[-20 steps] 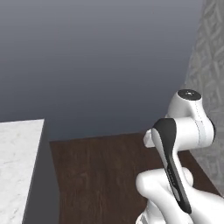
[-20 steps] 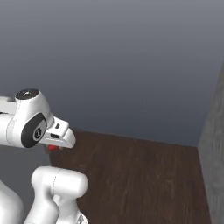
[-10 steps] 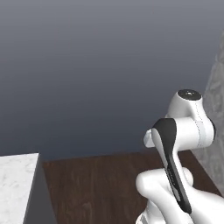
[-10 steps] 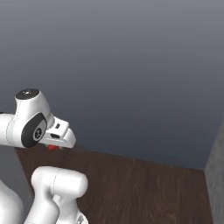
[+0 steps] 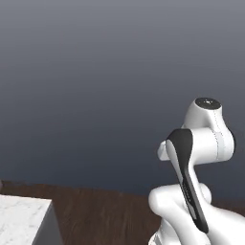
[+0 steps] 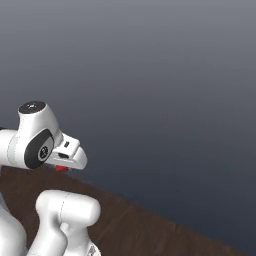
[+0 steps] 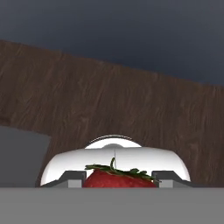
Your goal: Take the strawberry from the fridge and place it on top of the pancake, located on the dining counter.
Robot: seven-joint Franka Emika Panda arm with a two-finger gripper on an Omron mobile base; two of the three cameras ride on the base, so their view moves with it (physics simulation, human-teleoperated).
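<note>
A: Where's the strawberry (image 7: 119, 177)?
B: In the gripper (image 7: 118, 177). Hand view has it wedged between the two fingers, red body with the green leafy top showing, one dark finger tip (image 7: 73, 178) tight against each side. Jaws held wide apart, clamped on the berry.
A: Confirmed from the base cams?
B: Right base view shows a small red bit (image 6: 62, 168) poking out under the white hand, held up in the air above the dark wood floor (image 6: 145, 231). Can't make out the fingers themselves there.
A: Arm pose?
B: Folded up close to the base, hand tucked near the body. Left base view gives just the elbow and upper links.
A: Counter in sight?
B: A corner of the dining counter (image 5: 21, 221), white marble top with grey veins, at the lower left of the left base view. Well apart from the berry. Beyond that, plain grey backdrop and wood floor.
</note>
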